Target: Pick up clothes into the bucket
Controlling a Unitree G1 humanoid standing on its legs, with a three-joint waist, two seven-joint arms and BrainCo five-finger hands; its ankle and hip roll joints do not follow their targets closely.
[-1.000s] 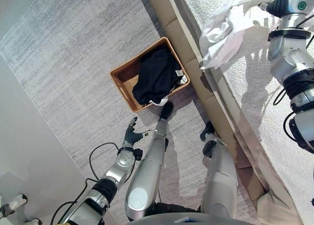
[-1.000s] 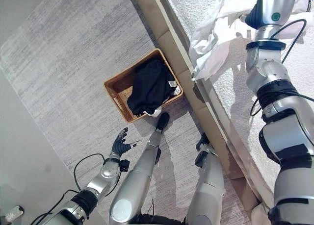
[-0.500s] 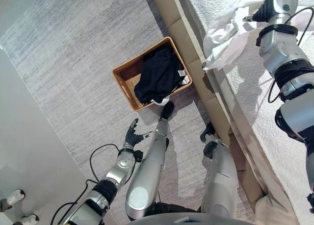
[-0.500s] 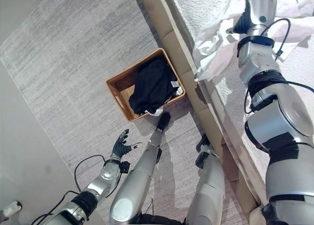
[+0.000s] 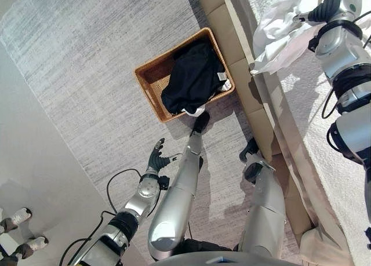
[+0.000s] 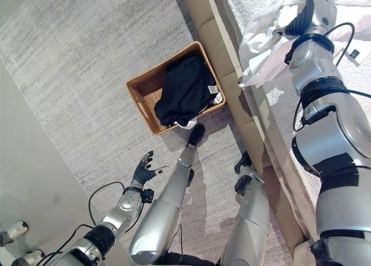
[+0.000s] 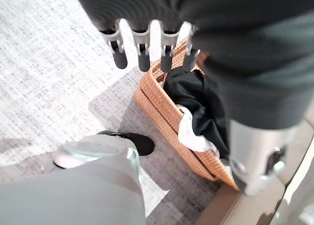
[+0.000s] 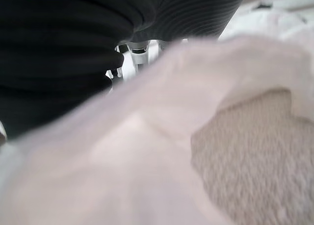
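Basket (image 5: 152, 79) on the carpet floor (image 5: 87, 63), set against the base of the bed frame (image 5: 232, 40), which runs along its right side. Dark garment (image 5: 194, 80) heaped in the basket's right half, lying inside the rim nearest the bed; a pale cloth (image 7: 190, 134) tucked beneath it at the near rim. Basket's left half bare to the weave.

Bed (image 6: 272, 109) to the right. Crumpled white garment (image 5: 278, 31) on the bed top near its left edge, one fold hanging over that edge.

Left robot hand (image 5: 156, 159) above the floor, nearer than the basket and well apart from it. Right robot hand (image 6: 316, 8) on the white garment at the far right.
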